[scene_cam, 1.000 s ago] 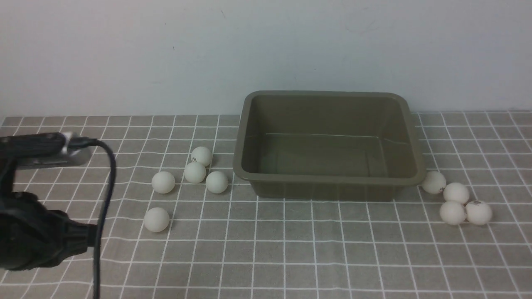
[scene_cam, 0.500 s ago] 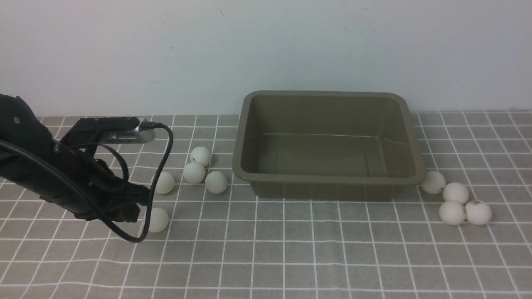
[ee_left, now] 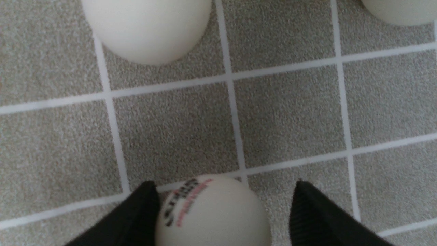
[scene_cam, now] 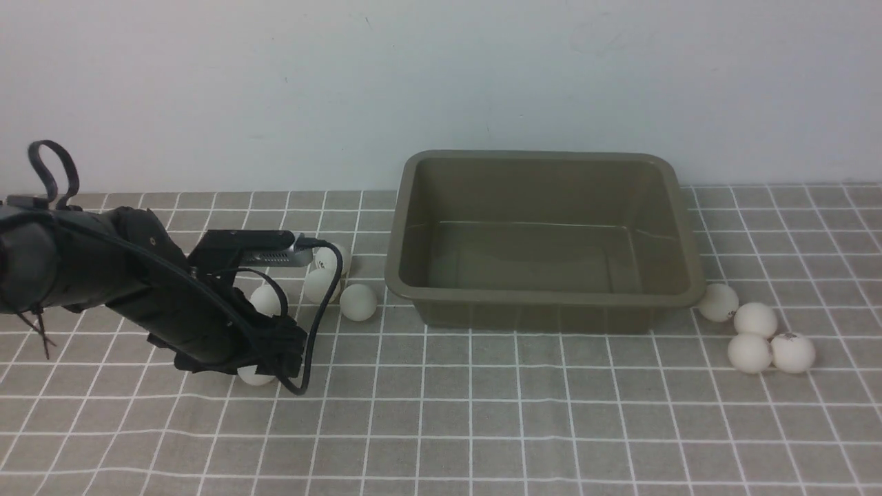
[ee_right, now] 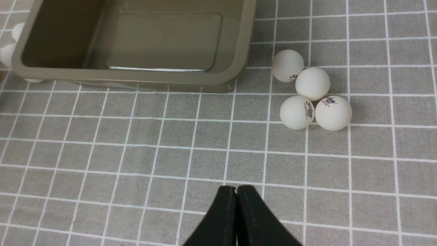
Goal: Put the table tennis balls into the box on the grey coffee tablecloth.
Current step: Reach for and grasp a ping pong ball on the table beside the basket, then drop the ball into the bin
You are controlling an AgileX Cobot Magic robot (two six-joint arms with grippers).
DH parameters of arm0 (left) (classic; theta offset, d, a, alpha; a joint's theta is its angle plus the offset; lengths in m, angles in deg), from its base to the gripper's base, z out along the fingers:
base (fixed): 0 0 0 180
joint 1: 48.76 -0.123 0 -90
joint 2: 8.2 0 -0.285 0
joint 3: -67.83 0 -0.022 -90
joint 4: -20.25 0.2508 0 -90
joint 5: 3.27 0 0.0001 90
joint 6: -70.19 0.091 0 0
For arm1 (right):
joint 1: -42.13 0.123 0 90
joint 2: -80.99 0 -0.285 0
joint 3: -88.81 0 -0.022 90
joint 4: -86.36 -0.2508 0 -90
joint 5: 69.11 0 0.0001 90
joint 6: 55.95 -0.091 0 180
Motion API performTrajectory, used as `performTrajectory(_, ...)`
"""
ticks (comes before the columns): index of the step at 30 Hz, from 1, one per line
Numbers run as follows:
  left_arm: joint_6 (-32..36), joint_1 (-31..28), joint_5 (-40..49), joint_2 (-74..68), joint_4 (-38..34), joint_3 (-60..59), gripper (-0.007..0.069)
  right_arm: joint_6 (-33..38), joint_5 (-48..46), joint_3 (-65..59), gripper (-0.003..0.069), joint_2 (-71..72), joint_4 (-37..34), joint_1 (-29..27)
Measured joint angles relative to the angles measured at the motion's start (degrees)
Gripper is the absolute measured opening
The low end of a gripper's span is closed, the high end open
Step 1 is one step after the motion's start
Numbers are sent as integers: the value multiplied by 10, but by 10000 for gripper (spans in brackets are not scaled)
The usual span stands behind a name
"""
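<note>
Olive-brown box (scene_cam: 544, 297) is completely empty so far. It sits at the back middle of the grey coffee tablecloth (scene_cam: 482, 413), and all nine table tennis balls (scene_cam: 359, 302) are out on the cloth. Five are to its left and four are bunched just off its right front corner.

What's changed in the last second is the left arm. It was parked way off at the left edge, and now it has swung in and dropped the left gripper (ee_left: 223, 191) over the nearest ball (ee_left: 211, 215) of the left group. That's the one lying apart from the other four, on the camera side.

The jaws also went from pressed together to spread. In the wrist view we can see them straddling that logo ball, one side right up against it and the other with a gap, so nothing is pinched yet.

Right gripper (ee_right: 236, 191) is pressed together and empty, up over bare cloth short of the right-hand group.

We'd read this as the first pick lined up: squeeze, lift, carry it right over the rim. Our only worry is the ball squirting out as the jaws close, since these look light and slick.
</note>
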Motion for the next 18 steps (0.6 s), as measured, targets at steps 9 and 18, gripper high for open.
performTrajectory(9,0,10,119,44,2,79,346,-38,-1,4,-9,-5,114,-1)
performTrajectory(18,-57,122,246,39,7,308,346,-75,-4,46,-9,-164,156,-68)
